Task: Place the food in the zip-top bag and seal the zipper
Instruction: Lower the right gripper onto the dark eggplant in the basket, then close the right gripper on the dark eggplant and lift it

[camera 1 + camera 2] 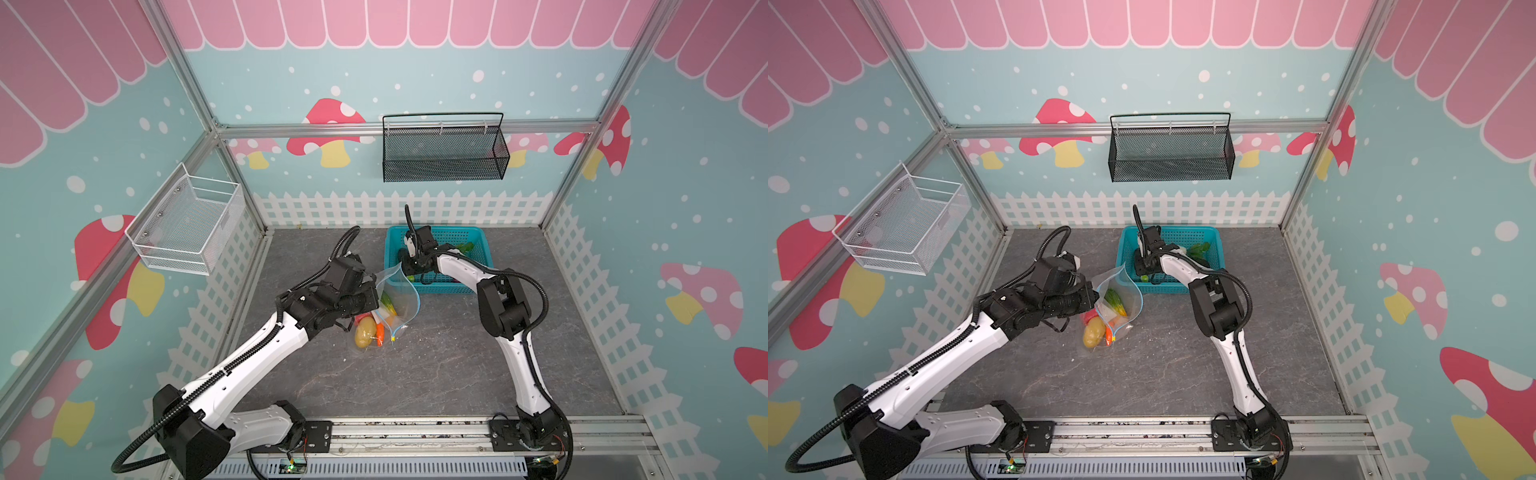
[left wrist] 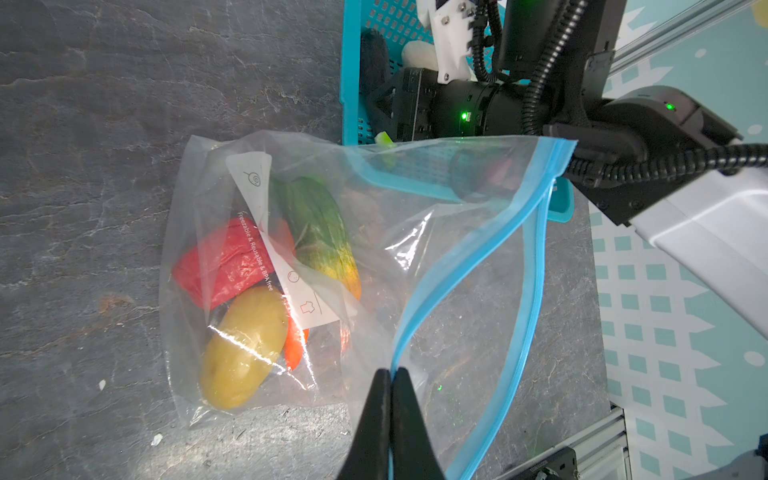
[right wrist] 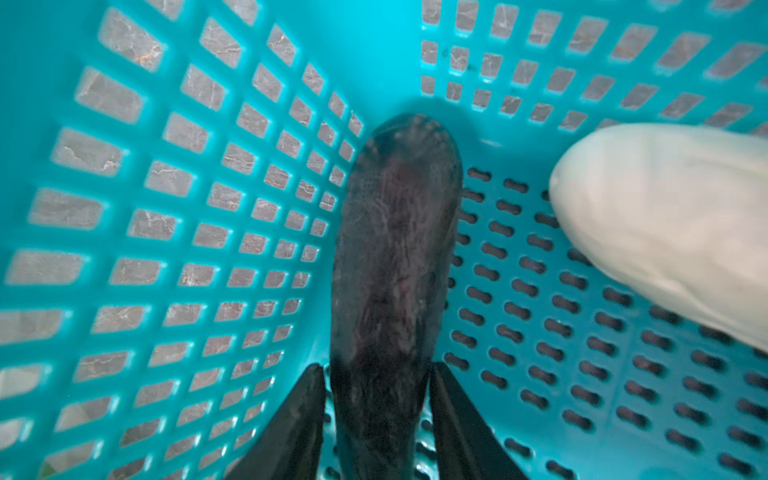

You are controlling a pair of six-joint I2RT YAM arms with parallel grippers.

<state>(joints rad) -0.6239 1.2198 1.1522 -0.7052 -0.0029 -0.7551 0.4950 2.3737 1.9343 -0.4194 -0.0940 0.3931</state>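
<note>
The zip-top bag [image 2: 374,249] lies on the grey table in both top views, mouth gaping toward the basket. Inside it lies food: a yellow potato [image 2: 245,345], a red piece [image 2: 224,262], a green piece [image 2: 320,228] and an orange carrot [image 2: 296,345]. My left gripper [image 2: 390,370] is shut on the blue zipper [image 2: 457,257], holding one lip up. The yellow slider [image 1: 392,339] sits at the zipper's near end. My right gripper [image 3: 378,368] is down in the teal basket [image 3: 166,166], its fingers closing on both sides of the dark eggplant [image 3: 395,249]. A white radish [image 3: 665,224] lies beside it.
The teal basket [image 1: 478,237] stands just behind the bag, with green leaves [image 1: 467,248] in it. A black mesh basket [image 1: 444,153] hangs on the back wall. On the left wall hangs a white wire basket [image 1: 187,228].
</note>
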